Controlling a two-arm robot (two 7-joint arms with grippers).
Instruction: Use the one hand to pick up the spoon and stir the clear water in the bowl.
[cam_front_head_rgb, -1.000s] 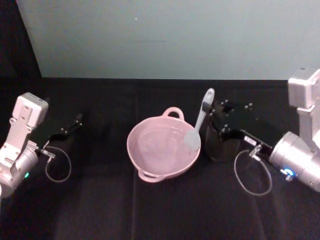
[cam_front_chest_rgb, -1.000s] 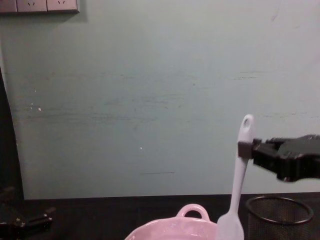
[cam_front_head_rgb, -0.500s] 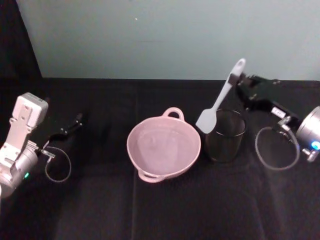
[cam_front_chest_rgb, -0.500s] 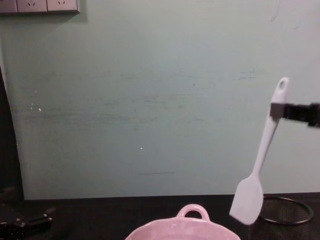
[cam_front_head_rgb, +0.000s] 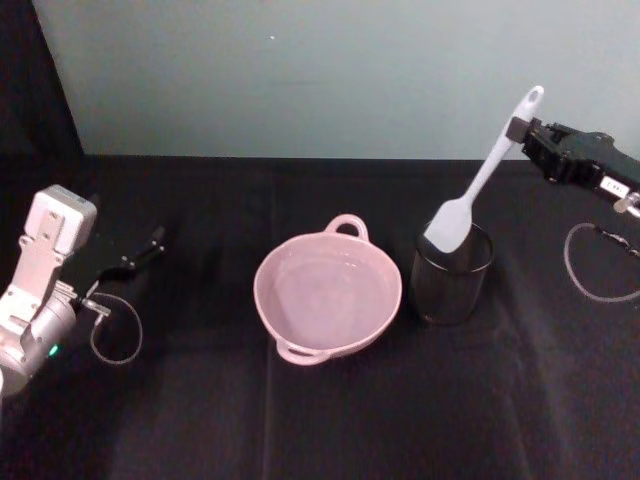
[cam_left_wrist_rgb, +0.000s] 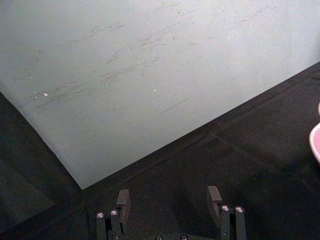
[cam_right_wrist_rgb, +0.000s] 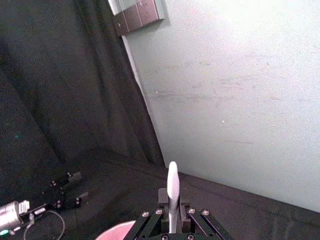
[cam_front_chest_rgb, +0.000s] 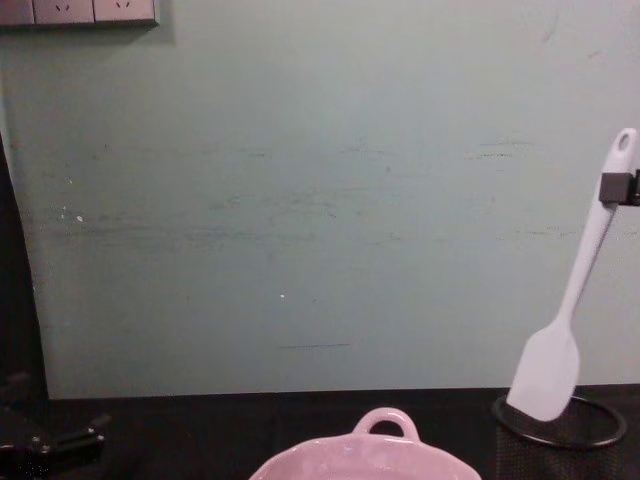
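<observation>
The bench (cam_front_head_rgb: 330, 420), draped in black cloth, carries the pink bowl (cam_front_head_rgb: 328, 297) at its middle, with clear water (cam_front_head_rgb: 325, 295) lying calm inside. Just to the bowl's right stands a black mesh cup (cam_front_head_rgb: 451, 275).

The right gripper (cam_front_head_rgb: 519, 130) is high at the right edge of the head view, clamped on the upper handle of the white spoon (cam_front_head_rgb: 480, 179), just below the hole at its end. The spoon hangs tilted, its blade right at the cup's rim. A second ago that blade was dipped in the bowl's water; half a second ago it had lifted out between bowl and cup; now it has swung farther right, over the cup.

So the stirring looks finished, and the arm seems to be returning the spoon to the cup.

The left gripper (cam_front_head_rgb: 140, 255) is parked above the bench far to the left, its fingers (cam_left_wrist_rgb: 123, 198) spread apart and holding nothing.
</observation>
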